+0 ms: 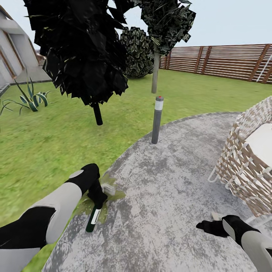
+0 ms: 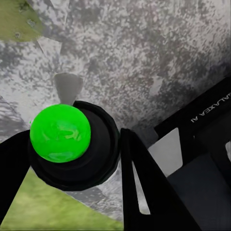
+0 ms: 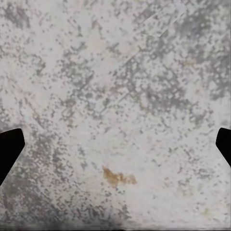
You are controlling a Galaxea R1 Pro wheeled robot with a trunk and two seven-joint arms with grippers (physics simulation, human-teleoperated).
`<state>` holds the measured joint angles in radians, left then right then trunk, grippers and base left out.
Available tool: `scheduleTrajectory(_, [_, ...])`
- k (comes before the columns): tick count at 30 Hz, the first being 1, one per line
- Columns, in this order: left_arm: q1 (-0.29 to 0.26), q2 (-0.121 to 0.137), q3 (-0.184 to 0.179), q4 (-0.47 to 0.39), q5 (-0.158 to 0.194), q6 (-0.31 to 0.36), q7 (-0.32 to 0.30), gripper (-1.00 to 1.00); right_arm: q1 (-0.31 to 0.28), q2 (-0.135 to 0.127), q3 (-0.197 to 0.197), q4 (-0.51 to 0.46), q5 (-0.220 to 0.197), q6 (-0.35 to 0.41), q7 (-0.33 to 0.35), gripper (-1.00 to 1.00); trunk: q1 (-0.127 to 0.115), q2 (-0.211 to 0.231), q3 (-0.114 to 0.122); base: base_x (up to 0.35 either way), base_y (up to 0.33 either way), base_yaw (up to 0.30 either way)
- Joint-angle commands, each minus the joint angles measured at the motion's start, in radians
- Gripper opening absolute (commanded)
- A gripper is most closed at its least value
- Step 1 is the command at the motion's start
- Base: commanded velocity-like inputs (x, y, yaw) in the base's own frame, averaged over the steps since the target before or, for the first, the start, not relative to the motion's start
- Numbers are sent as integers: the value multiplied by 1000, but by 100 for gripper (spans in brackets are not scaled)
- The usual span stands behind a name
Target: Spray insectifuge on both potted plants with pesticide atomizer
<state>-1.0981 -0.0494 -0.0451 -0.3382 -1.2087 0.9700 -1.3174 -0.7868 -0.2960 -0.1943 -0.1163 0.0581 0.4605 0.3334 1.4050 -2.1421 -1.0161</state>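
white "galaxea" lettering marks the left claw (image 2: 96,159), clamped on the pesticide atomizer (image 1: 93,219); right claw (image 3: 115,144) apart.

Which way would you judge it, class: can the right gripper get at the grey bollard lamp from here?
Probably not. The right gripper hangs low over the patio, and the bollard lamp stands well ahead at the far edge; the base would likely need to move.
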Motion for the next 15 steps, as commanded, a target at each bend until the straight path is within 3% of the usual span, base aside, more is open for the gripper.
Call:
scheduleTrajectory(1, [0, 0, -4, -1, -5, 10, -10, -100, 0, 0, -7, -2, 6, 6, 4, 100, -1, 0, -1, -308, 79, 0])
scheduleTrajectory(10, [0, 3, -6, -1, -5, 10, -9, -100, 0, 0, -7, -3, 6, 6, 4, 100, -1, 0, -1, -223, 232, 0])
scheduleTrajectory(15, [0, 5, -6, -3, -5, 9, -8, -100, 0, 0, -7, -3, 5, 6, 4, 100, -1, 0, -1, -99, 280, 0])
